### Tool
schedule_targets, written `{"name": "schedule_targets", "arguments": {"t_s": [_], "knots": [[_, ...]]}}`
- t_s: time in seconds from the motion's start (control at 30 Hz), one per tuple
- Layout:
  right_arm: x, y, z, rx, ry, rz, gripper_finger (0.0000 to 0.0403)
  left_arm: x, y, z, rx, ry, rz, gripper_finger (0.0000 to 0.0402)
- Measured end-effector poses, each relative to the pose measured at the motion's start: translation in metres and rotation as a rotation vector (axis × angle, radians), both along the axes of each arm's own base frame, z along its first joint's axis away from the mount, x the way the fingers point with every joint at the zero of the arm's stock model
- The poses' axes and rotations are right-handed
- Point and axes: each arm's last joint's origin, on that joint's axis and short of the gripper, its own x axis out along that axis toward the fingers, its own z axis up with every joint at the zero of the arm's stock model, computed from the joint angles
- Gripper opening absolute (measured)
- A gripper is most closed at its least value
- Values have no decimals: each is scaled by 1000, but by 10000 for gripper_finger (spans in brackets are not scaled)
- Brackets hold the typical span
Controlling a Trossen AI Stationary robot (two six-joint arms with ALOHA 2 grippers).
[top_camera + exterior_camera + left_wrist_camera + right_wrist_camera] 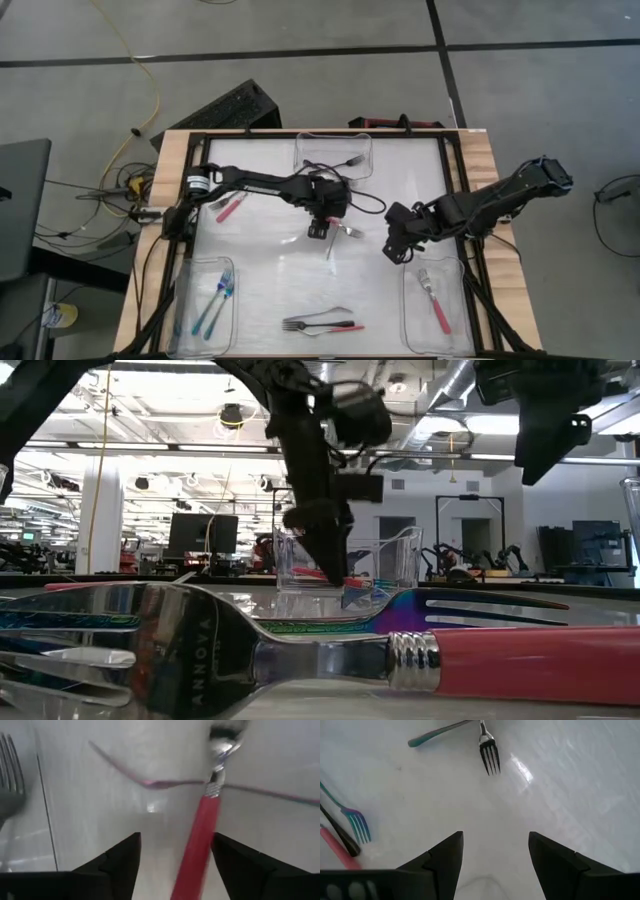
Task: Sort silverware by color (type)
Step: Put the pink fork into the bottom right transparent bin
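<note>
White tabletop is lying under me while my left gripper (172,857) is hanging at mid-table, jaws apart around the red fork (196,845), not clamping. Squeezing mid-handle, squarely, should be keeping it from swinging. My right gripper (495,855) is waiting nearby, jaws apart and holding nothing.

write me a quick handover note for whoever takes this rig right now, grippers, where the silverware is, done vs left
Left gripper: mid-table, open, a red-handled utensil between its fingers, not gripped.
Right gripper: open, empty, hovering right of centre.
Done: two blue-handled pieces in the front-left bin; one red-handled piece in the front-right bin; one dark fork in the far bin.
Left: the red-handled utensil at the left gripper, a red-handled piece at the left edge, and the loose cluster at front centre.
</note>
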Motion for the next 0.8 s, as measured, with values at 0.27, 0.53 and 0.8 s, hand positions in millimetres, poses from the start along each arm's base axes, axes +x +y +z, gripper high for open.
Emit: {"name": "schedule_targets", "arguments": {"t_s": [0.27, 0.53, 0.8], "knots": [[1, -10, -1, -40, 19, -18, 249, -1, -1, -12, -57, 39, 48, 212], [3, -22, -1, -82, 27, -33, 249, -7, 0, -14, -43, 99, 91, 42], [4, -28, -1, -89, 27, -44, 249, -30, 4, 36, -97, 86, 115, 46]]}}
